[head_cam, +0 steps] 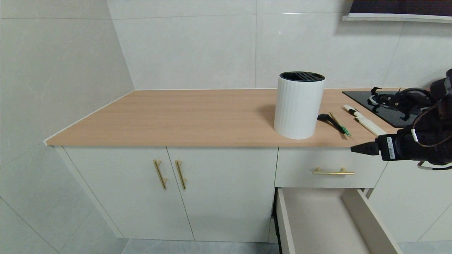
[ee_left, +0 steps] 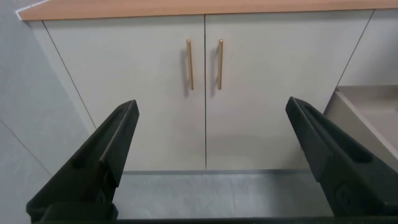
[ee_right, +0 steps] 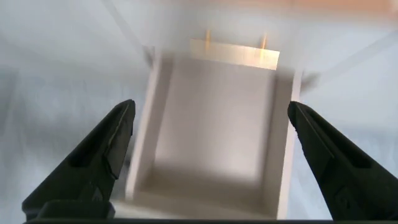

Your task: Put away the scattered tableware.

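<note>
On the wooden countertop (head_cam: 183, 116) stands a white ribbed utensil holder (head_cam: 299, 106) with a black slotted top. Just right of it lie a black spoon (head_cam: 325, 118), a pair of chopsticks (head_cam: 339, 124) with green ends, and a white-handled knife (head_cam: 365, 121). My right gripper (head_cam: 363, 149) hangs in front of the counter edge, above the open lower drawer (head_cam: 317, 218). In the right wrist view it (ee_right: 211, 111) is open and empty over the bare drawer (ee_right: 217, 143). My left gripper (ee_left: 211, 107) is open and empty, low down, facing the cabinet doors (ee_left: 205, 93).
A black hob (head_cam: 388, 102) sits at the counter's right end. The upper drawer (head_cam: 333, 172) is closed, with a gold handle. The double doors (head_cam: 169, 174) have two gold handles. A tiled wall closes the left side and the back.
</note>
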